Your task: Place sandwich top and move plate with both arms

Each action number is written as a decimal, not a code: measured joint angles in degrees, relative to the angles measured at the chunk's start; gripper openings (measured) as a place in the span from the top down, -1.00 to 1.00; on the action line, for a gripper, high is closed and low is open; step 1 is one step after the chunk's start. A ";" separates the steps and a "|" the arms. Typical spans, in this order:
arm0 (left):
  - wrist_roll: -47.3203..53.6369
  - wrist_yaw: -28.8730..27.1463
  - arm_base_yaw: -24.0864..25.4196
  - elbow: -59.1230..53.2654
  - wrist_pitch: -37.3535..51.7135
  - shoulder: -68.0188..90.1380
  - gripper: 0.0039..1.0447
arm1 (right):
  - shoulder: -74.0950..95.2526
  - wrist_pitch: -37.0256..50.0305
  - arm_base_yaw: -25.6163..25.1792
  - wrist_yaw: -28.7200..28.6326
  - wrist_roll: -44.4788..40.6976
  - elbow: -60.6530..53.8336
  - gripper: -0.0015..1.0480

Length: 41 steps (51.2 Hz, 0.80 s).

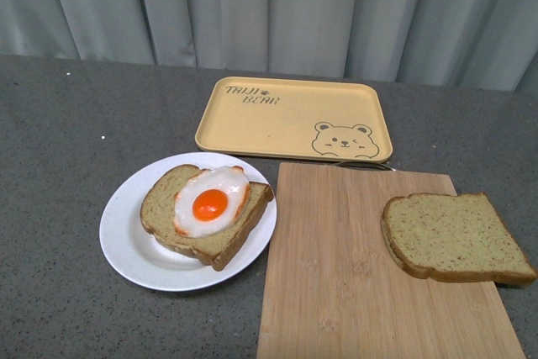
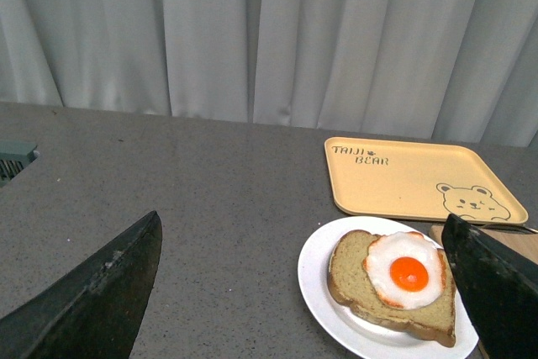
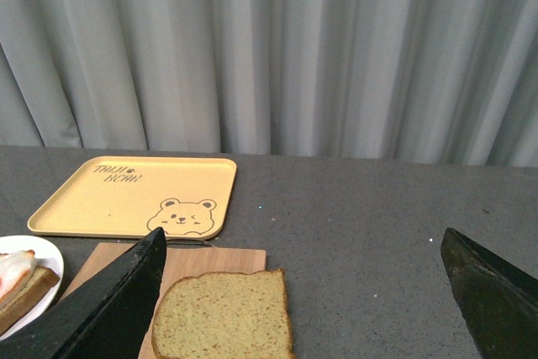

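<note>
On the wooden cutting board [image 1: 336,266], toward its three o'clock edge, lies the sandwich top [image 1: 454,237], upper face bare. At nine o'clock from the board sits the plate [image 1: 126,241], carrying an egg-topped slice [image 1: 206,216]; at twelve o'clock lies the yellow tray [image 1: 286,119]. Left gripper [image 2: 301,220] and right gripper [image 3: 303,233] both hang with jaws spread wide, holding nothing.

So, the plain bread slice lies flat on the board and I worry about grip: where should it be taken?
Pinch the sandwich top by its right-hand crust, coming from the robot's right: that edge overhangs the cutting board, so one of the jaws can likely slip underneath.
</note>
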 joint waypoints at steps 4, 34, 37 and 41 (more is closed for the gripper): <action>0.02 0.00 0.00 0.00 0.00 0.00 -0.88 | 0.00 0.00 0.00 0.00 0.00 0.00 -0.82; 0.02 0.00 0.00 0.00 0.00 0.00 -0.88 | 0.00 0.00 0.00 0.00 0.00 0.00 -0.82; 0.02 0.00 0.00 0.00 0.00 0.00 -0.88 | 0.00 0.00 0.00 0.00 0.02 0.00 -0.82; 0.02 0.00 0.00 0.00 0.00 0.00 -0.88 | 0.00 0.00 0.00 0.00 0.00 0.00 -0.82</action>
